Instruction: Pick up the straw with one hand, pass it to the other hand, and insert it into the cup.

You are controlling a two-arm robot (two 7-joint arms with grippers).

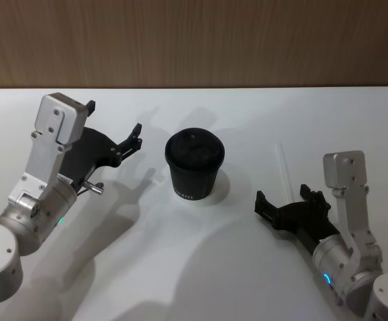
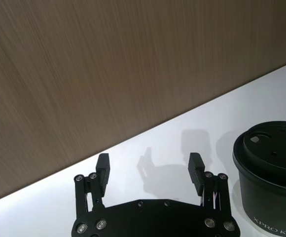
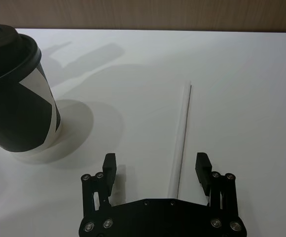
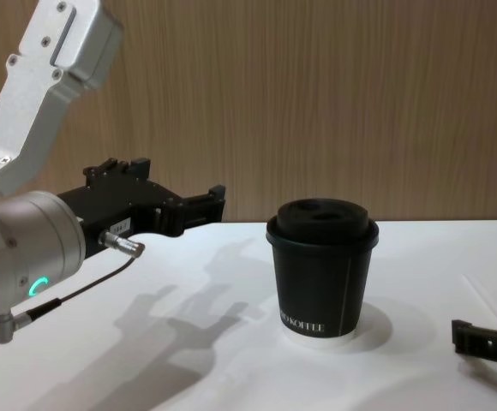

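Note:
The black lidded cup [image 1: 194, 164] stands upright mid-table and also shows in the chest view [image 4: 321, 274]. The thin white straw [image 1: 283, 168] lies flat on the table to its right, pointing away from me. My right gripper [image 1: 283, 195] is open at the straw's near end. In the right wrist view the straw [image 3: 182, 138] runs out from between the spread fingers of that gripper [image 3: 156, 164], with the cup [image 3: 15, 98] off to one side. My left gripper [image 1: 114, 122] hovers open to the left of the cup, holding nothing; its wrist view has the gripper [image 2: 149, 165] beside the cup [image 2: 273, 182].
The white table [image 1: 201, 267] ends at a wooden wall [image 1: 194, 40] behind the cup. Bare tabletop lies in front of the cup, between the two arms. The left arm's thin cable [image 4: 77, 291] hangs beside its wrist.

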